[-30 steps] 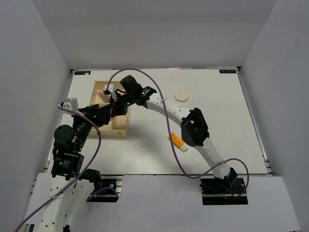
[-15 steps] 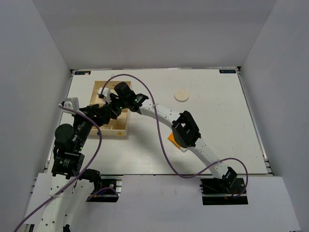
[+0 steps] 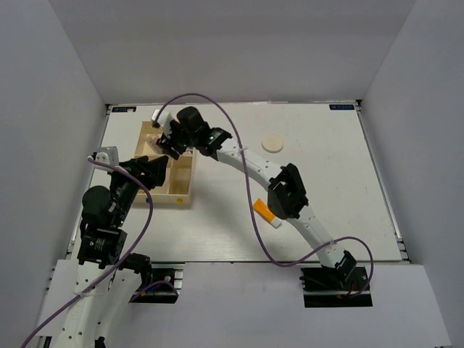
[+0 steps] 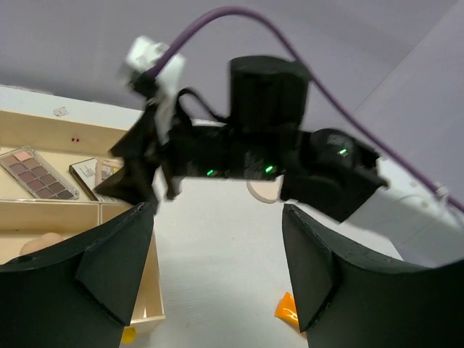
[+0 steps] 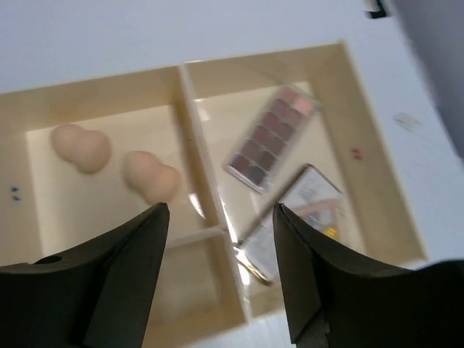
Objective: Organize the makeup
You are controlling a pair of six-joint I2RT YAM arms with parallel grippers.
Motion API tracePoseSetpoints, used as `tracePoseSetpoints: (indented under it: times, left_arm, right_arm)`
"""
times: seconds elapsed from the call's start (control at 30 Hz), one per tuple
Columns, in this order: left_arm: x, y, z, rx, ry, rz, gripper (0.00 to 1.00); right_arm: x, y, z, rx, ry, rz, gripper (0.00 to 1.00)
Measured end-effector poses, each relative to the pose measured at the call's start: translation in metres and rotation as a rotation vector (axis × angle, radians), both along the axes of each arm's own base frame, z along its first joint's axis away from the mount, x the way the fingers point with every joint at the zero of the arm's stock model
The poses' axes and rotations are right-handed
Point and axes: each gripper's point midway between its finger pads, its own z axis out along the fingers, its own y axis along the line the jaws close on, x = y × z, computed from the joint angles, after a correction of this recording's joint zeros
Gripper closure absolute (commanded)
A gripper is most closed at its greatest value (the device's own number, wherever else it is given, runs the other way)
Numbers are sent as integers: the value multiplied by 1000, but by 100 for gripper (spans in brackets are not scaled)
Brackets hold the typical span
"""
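The makeup lies partly in the wooden box (image 5: 261, 59). Two beige sponges (image 5: 81, 147) (image 5: 152, 176) share one compartment. A purple-toned palette (image 5: 270, 139) and a second palette (image 5: 301, 217), lying tilted, share the one beside it. My right gripper (image 5: 221, 212) hovers open above the divider, holding nothing. In the top view it (image 3: 165, 147) sits over the box's far half. My left gripper (image 3: 161, 170) is open and empty at the box's near half. The orange tube (image 3: 265, 213) and the round white disc (image 3: 273, 142) lie on the table.
The box (image 3: 174, 199) stands at the table's left. In the left wrist view the right gripper (image 4: 145, 174) and its purple cable fill the middle, with the orange tube (image 4: 284, 308) low right. The right arm arches over the table's centre.
My right gripper has opened and shifted from the box's middle towards its far end. The left arm has stayed put.
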Motion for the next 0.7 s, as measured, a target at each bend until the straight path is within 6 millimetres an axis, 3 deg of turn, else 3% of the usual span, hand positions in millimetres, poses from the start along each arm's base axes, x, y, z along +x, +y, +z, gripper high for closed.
tracePoseSetpoints:
  times: [0.07,0.17,0.3,0.43,0.5,0.57,0.63,0.7]
  left_arm:
    - [0,0,0,0,-2,0,18]
    - [-1,0,1,0,-3,-2,18]
    - [-1,-2,0,2,-2,-14,19]
    - [-2,-5,0,4,-2,-29,19]
    - [-2,-6,0,5,-1,-36,18]
    - [-3,-7,0,5,-1,-40,19]
    - [-3,-7,0,6,-1,-44,19]
    - [-3,-8,0,6,0,-46,18]
  right_arm:
    - [21,-28,13,-13,-18,-79,39]
    - [63,-89,24,-38,-19,-222,45]
    - [132,-209,18,-61,43,-468,65]
    - [188,-333,-8,-67,148,-718,65]
    - [200,-379,-22,-80,194,-812,60]
    - [207,-407,-33,-92,217,-878,52]
    - [209,-413,-43,-106,239,-902,43]
    - [210,-407,-56,-121,256,-906,36]
